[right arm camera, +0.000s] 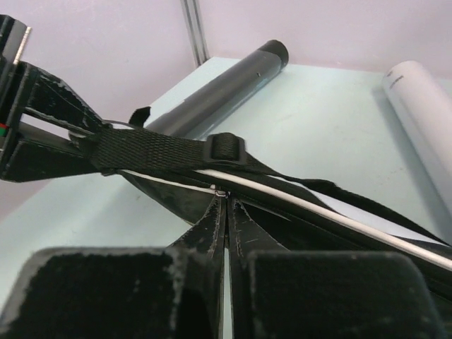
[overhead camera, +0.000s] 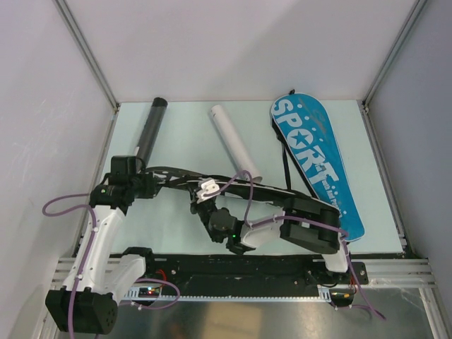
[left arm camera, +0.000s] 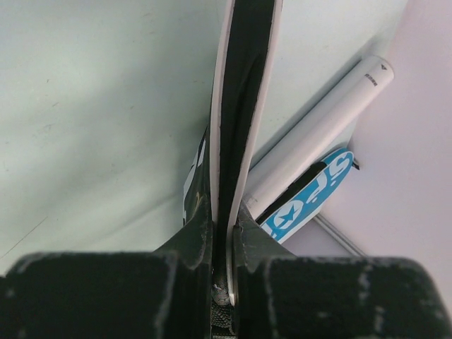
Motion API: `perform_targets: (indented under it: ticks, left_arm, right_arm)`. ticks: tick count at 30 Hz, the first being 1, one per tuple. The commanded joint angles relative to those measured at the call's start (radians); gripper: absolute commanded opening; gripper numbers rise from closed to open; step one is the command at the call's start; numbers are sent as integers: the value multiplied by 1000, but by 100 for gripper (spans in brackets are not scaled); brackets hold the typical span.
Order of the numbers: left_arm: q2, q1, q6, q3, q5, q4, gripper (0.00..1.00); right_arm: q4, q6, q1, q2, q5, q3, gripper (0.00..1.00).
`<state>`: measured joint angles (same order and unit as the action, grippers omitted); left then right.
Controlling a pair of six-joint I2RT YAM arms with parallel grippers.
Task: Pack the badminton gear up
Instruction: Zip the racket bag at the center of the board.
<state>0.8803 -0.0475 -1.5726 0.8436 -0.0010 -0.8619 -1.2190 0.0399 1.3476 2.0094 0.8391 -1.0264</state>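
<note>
two pincers are both clenched on one black fabric racket cover with white piping (overhead camera: 176, 178), stretched from 9 toward 4 o'clock over the pale green table (overhead camera: 176, 141). the left gripper (left arm camera: 227, 222) pinches it edge-on; the right gripper (right arm camera: 224, 201) nips its edge just under a black webbing strap (right arm camera: 155, 150). a long black tube (overhead camera: 150, 133) lies at 11 o'clock, a white tube (overhead camera: 233, 141) at 12, and a blue oval racket cover lettered "sport" (overhead camera: 318, 159) at 2.
</note>
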Motion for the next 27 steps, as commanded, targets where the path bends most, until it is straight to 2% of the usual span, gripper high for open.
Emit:
perform_targets:
  ticks: [1, 8, 10, 12, 16, 20, 24, 27]
  left_arm:
    - [-33, -7, -21, 20, 122, -46, 0]
    - [-12, -5, -18, 48, 60, -54, 0]
    - [-6, -2, -24, 55, 28, -62, 0]
    - [-1, 3, -32, 59, 10, -66, 0]
    - [14, 9, -50, 81, -32, -71, 0]
    - [33, 9, -63, 128, -35, -71, 0]
    - [59, 13, -63, 190, -25, -82, 0]
    - [66, 28, -65, 228, -13, -88, 0]
  right_arm:
    - [72, -30, -40, -137, 88, 106, 0]
    - [223, -106, -53, -264, 101, 212, 0]
    - [325, -153, -53, -315, 135, 245, 0]
    - [493, -238, -59, -401, 176, 278, 0]
    - [1041, -561, -113, -619, 214, 311, 0]
    - [1491, -815, -199, -830, 217, 346, 0]
    - [1771, -1009, -313, -995, 219, 385, 0]
    - [1873, -1052, -430, -1092, 244, 393, 0]
